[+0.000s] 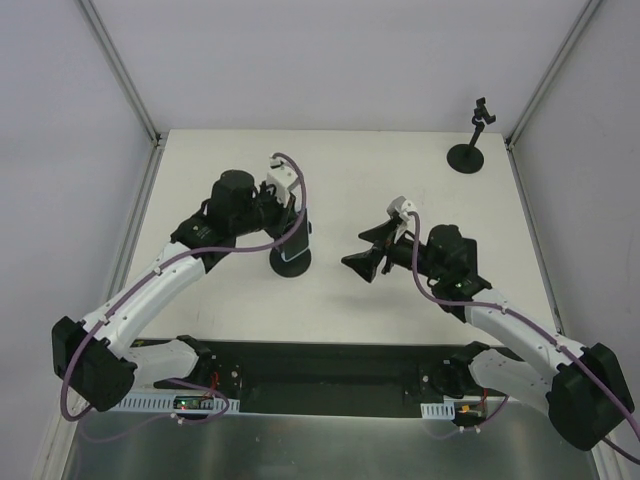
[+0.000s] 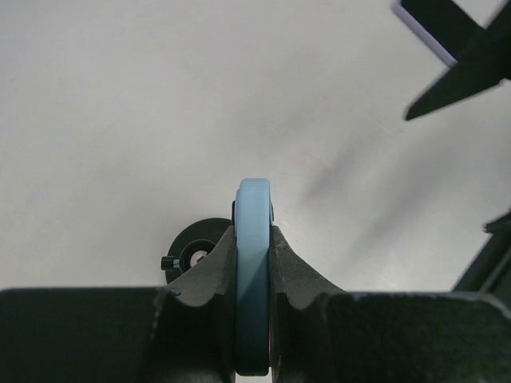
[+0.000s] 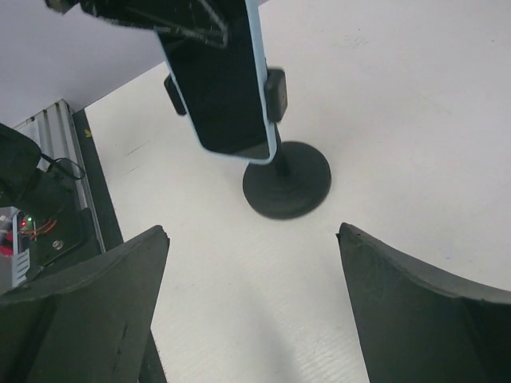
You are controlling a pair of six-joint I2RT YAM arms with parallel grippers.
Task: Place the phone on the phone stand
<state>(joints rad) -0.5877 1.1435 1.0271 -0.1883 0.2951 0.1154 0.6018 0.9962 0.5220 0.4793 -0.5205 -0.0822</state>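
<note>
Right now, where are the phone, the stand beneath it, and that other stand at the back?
phone point(image 3: 223, 88), right wrist view, on its dark screen.
phone stand point(image 3: 295, 191), right wrist view, on its round base.
other stand point(image 1: 466, 158), top external view, on its round base.

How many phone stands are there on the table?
2. The nearer stand is in the middle, at the phone that the left hand holds; the farther stand is at the far right corner.

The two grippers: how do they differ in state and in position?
The left gripper is shut on the phone; the right gripper is open and empty. The left is over the stand; the right is apart from it. Both have two dark fingers.
</note>
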